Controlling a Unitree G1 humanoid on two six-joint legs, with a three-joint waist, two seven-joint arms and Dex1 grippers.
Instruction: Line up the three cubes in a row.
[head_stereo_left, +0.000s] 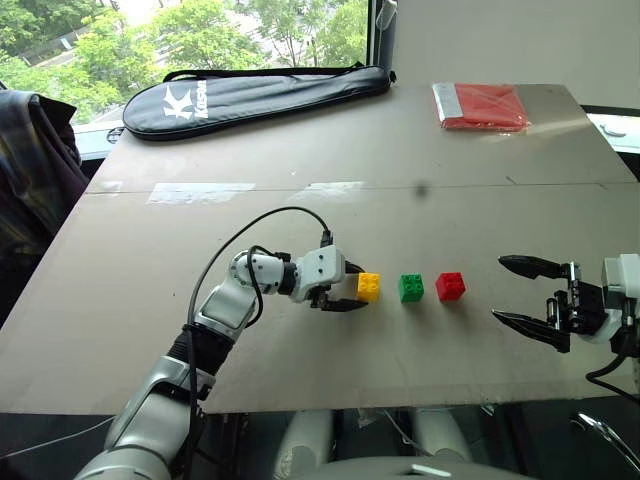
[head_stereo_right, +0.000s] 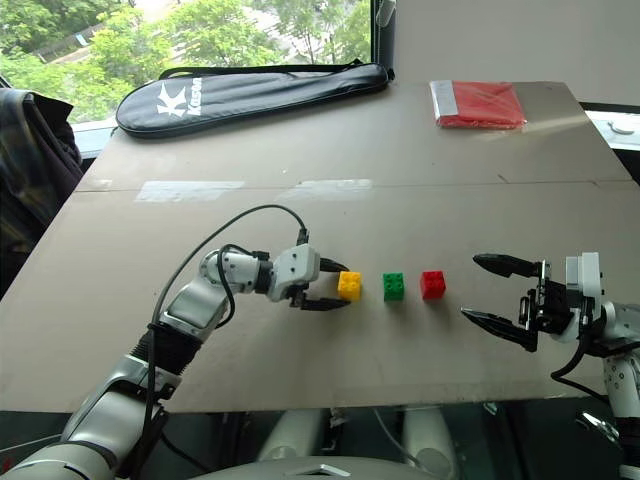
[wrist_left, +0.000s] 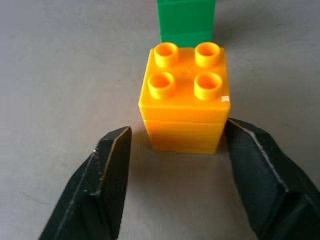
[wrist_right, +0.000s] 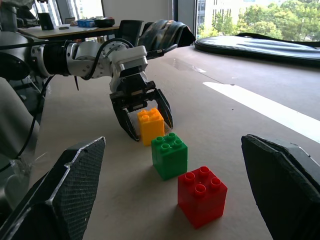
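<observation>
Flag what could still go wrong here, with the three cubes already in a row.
The left end effector is open, but one finger sits against the yellow cube; backing out crooked might drag it out of line. The green cube stands close behind, so a forward nudge could bump it. The right end effector hovers open beside the red cube.

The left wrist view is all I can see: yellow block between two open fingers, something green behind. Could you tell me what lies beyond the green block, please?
Observer: A red cube stands past the green cube, apart from it.
Operator: Do the three form a row?
Observer: Yes, with the yellow cube they make a roughly straight, evenly gapped line.
Operator: Where is the other arm?
Observer: The right gripper hangs open beyond the red cube, touching nothing.
</observation>
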